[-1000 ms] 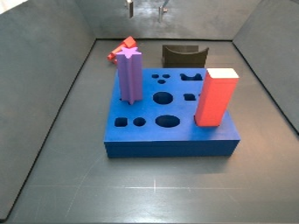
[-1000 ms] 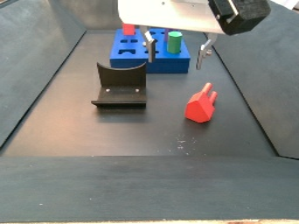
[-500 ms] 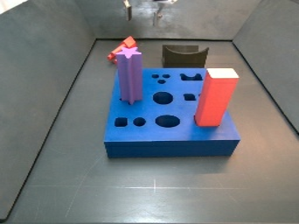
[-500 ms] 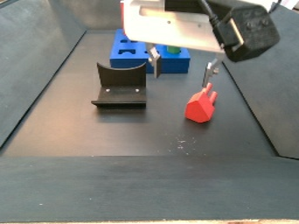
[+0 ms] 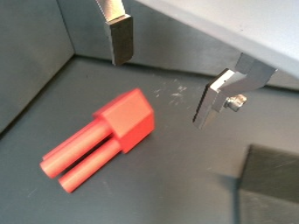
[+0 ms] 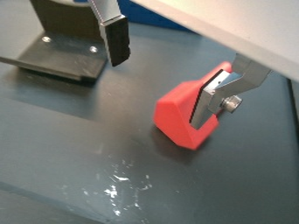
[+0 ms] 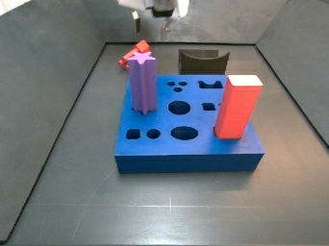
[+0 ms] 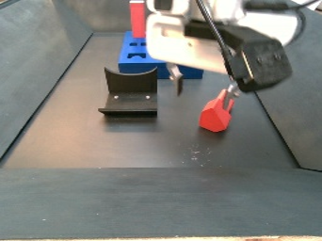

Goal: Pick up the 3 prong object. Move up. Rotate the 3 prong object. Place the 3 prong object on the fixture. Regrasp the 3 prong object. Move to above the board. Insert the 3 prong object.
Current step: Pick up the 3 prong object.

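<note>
A dark grey floor (image 7: 167,207), scuffed and faintly shiny, spreads beneath the gripper (image 5: 163,80). Plain grey walls (image 7: 52,43) rise around it.

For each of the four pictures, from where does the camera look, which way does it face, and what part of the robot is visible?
Wrist view: looks down past open gripper at 3 prong object.
Wrist view: looks down past gripper at 3 prong object and fixture.
Side view: behind board, facing gripper.
Side view: opposite end, fixture nearer, board behind; arm shows.
All share the 3 prong object.
</note>
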You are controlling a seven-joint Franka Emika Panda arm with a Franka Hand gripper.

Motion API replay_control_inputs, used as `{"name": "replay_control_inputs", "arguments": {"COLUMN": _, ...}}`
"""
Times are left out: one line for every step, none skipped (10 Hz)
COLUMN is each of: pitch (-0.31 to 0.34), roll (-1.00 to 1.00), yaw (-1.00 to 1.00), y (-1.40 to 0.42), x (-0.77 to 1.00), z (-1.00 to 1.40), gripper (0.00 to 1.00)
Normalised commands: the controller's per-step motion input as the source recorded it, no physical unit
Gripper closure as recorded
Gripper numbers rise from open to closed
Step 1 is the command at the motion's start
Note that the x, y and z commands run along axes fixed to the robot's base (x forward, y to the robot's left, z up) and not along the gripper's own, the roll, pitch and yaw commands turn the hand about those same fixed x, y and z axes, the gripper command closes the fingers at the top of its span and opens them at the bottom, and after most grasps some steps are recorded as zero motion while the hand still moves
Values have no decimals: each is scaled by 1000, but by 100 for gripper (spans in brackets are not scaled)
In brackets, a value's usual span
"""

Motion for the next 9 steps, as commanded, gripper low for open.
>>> {"name": "replay_control_inputs", "arguments": {"pitch": -187, "roll": 66, "yaw": -131, "y": 0, "x": -363, "z": -869, "gripper": 0}}
{"name": "replay_control_inputs", "arguments": {"pitch": -203, "roll": 4, "yaw": -229, "y": 0, "x": -589, "z": -863, "gripper": 0}}
{"name": "replay_control_inputs", "arguments": {"pitch": -203, "roll": 6, "yaw": -257, "y": 0, "x": -537, "z": -857, "gripper": 0}}
{"name": "replay_control_inputs", "arguments": {"pitch": 0, "roll": 0, "yaw": 0, "y": 0, "x": 0, "z": -74, "gripper": 0}}
{"name": "replay_control_inputs", "arguments": {"pitch": -130, "roll": 0, "yaw": -226, "y": 0, "x": -123, "z": -977, "gripper": 0}}
{"name": "replay_control_inputs", "arguments": {"pitch": 0, "roll": 19, "yaw": -37, "y": 17, "x": 0, "z": -260, "gripper": 0}}
{"name": "replay_control_inputs", "arguments": {"pitch": 0, "roll": 0, "yaw": 0, "y": 9, "x": -20, "z": -20, "gripper": 0}}
{"name": "replay_control_inputs", "arguments": {"pitch": -181, "roll": 0, "yaw": 0, "y": -134, "x": -100, "z": -886, "gripper": 0}}
{"name": "replay_control_inputs", "arguments": {"pitch": -69, "roll": -4, "yaw": 0, "y": 0, "x": -71, "z": -271, "gripper": 0}}
